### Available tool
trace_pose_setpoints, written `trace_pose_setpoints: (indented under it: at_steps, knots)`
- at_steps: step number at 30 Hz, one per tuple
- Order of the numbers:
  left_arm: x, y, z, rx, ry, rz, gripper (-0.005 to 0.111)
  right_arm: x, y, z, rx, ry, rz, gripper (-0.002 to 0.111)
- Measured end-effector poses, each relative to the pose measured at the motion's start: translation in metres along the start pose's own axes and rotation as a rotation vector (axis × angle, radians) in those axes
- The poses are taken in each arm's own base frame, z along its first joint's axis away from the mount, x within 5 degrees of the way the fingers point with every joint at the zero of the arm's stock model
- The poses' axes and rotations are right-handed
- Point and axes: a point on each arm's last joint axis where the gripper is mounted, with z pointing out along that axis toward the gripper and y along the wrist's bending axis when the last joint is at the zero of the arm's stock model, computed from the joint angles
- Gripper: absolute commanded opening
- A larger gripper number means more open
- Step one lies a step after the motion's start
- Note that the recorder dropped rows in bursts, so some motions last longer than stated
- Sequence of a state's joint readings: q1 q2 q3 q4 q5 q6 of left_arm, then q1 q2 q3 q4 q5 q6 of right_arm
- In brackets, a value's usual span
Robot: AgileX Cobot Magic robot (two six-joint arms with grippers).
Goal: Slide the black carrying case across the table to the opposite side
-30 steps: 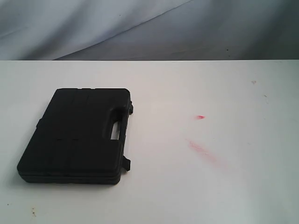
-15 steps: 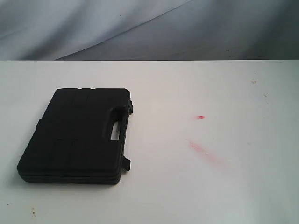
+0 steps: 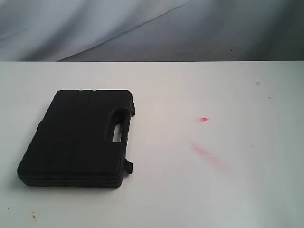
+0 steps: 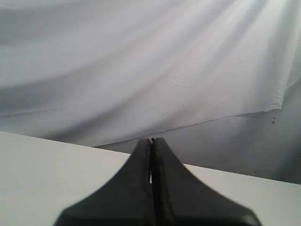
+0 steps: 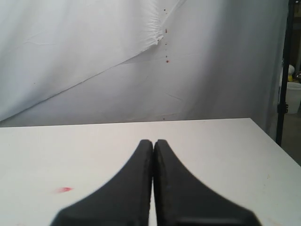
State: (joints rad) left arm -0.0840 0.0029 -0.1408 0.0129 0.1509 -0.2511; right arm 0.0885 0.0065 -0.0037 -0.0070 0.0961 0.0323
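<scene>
On table [image 3: 213, 190], left side: case [image 3: 76, 137] | left gripper [image 4: 151, 141], right gripper [image 5: 153, 141] closed, apart

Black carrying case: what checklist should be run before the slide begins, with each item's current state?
1. The black carrying case lies flat on the table, on its left side: ok.
2. Case closed: ok; latches fastened: cannot tell.
3. Slide path to the right holds only red smears: ok.
4. The left gripper, fingers shut, touching the case: not ok.
5. The right gripper, fingers shut, out of the path: ok.
</scene>
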Motion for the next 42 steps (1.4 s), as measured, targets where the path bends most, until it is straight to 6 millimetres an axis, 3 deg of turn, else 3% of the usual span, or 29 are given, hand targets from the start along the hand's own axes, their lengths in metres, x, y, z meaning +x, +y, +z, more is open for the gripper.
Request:
trace_pose_setpoints:
  at_steps: [4,11,18,23,28,34,42]
  knots:
    - [-0.008,-0.002,0.003,-0.008,0.036,-0.005,0.000,0.000,0.000,0.000,0.000,0.000,0.000,0.000]
    - [0.003,0.000,0.055,-0.084,0.376,0.004,0.000,0.000,0.000,0.000,0.000,0.000,0.000,0.000]
    - [0.005,-0.006,0.101,-0.133,0.542,-0.177,0.000,0.000,0.000,0.000,0.000,0.000,0.000,0.000]
    - [0.000,-0.048,0.142,0.038,0.640,-0.149,0.000,0.000,0.000,0.000,0.000,0.000,0.000,0.000]
    - [0.021,-0.094,0.187,0.086,0.865,-0.132,0.000,0.000,0.000,0.000,0.000,0.000,0.000,0.000]
    - [0.032,-0.122,0.213,0.107,0.979,-0.082,0.000,0.000,0.000,0.000,0.000,0.000,0.000,0.000]
    - [0.042,-0.138,0.243,0.063,1.115,-0.022,0.000,0.000,0.000,0.000,0.000,0.000,0.000,0.000]
